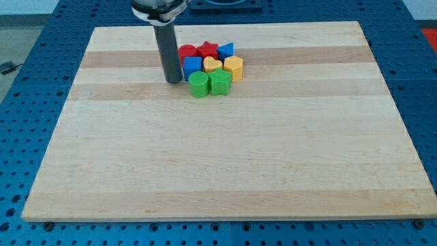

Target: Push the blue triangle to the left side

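Note:
The blue triangle (227,50) sits at the upper right of a tight cluster of blocks near the view's top centre. The cluster also holds a red round block (187,51), a red star (207,49), a blue block (192,66), a yellow heart (212,65), a yellow block (233,67), a green round block (198,84) and a green block (220,82). My tip (173,81) rests on the board just left of the blue block and the green round block. The rod stands just left of the red round block.
The wooden board (225,171) lies on a blue perforated table (27,102). The cluster sits near the board's top edge.

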Motion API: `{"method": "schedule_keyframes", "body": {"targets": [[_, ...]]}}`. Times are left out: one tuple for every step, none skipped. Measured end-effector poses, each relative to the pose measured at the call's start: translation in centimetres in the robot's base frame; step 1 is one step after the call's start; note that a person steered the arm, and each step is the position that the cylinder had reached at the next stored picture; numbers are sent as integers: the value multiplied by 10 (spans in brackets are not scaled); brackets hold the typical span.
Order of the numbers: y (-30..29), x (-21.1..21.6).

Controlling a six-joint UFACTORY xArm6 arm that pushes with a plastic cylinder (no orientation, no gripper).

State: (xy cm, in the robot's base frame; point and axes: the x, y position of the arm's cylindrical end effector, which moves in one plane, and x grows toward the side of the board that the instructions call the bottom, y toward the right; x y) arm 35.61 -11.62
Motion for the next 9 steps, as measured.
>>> {"method": "schedule_keyframes", "body": {"targets": [[-35,-7],[-45,-70],[-28,-97],[-6,-87],[18,-71],[28,-65],[22,-71],[13,-102],[39,-139]]}}
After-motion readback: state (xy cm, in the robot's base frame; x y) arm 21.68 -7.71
